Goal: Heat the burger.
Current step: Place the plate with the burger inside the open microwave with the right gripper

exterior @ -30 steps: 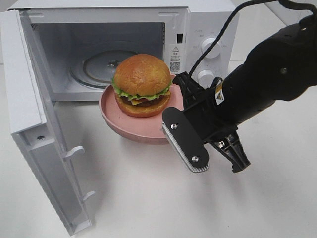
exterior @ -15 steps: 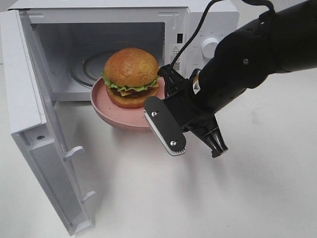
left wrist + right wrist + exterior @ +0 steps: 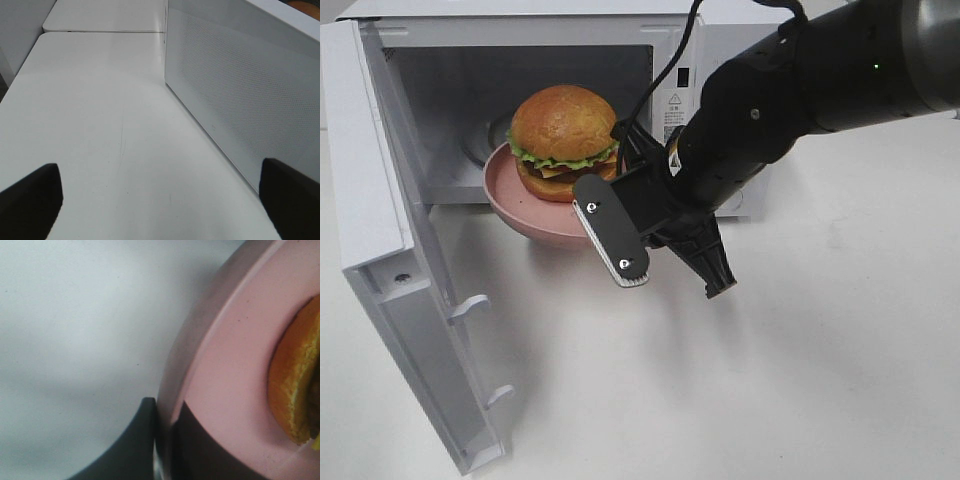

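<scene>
1. Burger (image 3: 563,135) on pink plate (image 3: 525,215), raised at mouth of open microwave (image 3: 740,25); door (image 3: 380,200) swung wide.
2. Right tool (image 3: 164,437) clamped tight on plate rim.
3. Left tool (image 3: 160,200) spread fully apart, empty, low over worktop (image 3: 100,125).
4. Label (image 3: 673,110) on front panel: warning triangle and QR code; wording too small to read.

looks like a robot lab bench: a white microwave (image 3: 670,45) stands on a plain white table (image 3: 800,380), a black cabled robot arm (image 3: 800,90) reaches over it, and another white table (image 3: 100,17) adjoins on the far side.
</scene>
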